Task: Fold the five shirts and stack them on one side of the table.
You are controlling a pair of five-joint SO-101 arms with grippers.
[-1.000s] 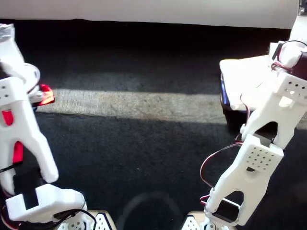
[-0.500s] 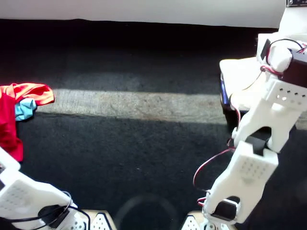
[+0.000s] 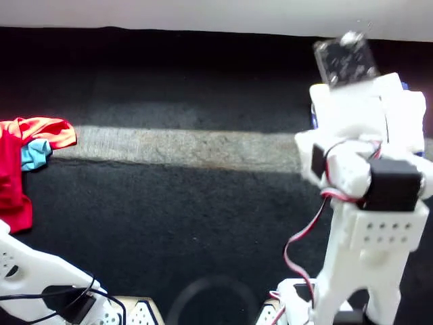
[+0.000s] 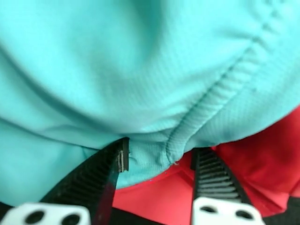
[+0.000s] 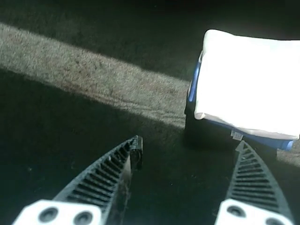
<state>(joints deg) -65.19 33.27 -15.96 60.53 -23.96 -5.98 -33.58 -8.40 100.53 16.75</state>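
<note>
Dark, carpet-like cloth covers the bench point(image 3: 169, 88), and a pale band of light point(image 3: 189, 147) runs across it from the left edge to the right. Along the far edge stands a white wall point(image 3: 203, 13).

At the left edge lies a loose heap of shirts. A red shirt point(image 3: 12, 183) hangs down toward the near side, its top part looking orange in the light, and a turquoise shirt point(image 3: 34, 154) is bunched against it.

My left tool point(image 4: 159, 157) sits right against that heap. Its fingers are moderately apart and not clamped. A seamed fold of the turquoise shirt bulges down between the tips, and the red shirt shows underneath.

Near the right edge, toward the far side, sits a stack of folded shirts point(image 5: 234, 108). A white shirt point(image 5: 248, 84) lies flat on top of it, and a blue shirt point(image 5: 193, 86) shows at the edges beneath. The stack rests partly on the pale band.

My right tool point(image 5: 190, 143) hangs above bare dark cloth on the near side of the stack, spread wide and holding nothing. In the high view, my right arm point(image 3: 369, 223) rises in front of the stack.
</note>
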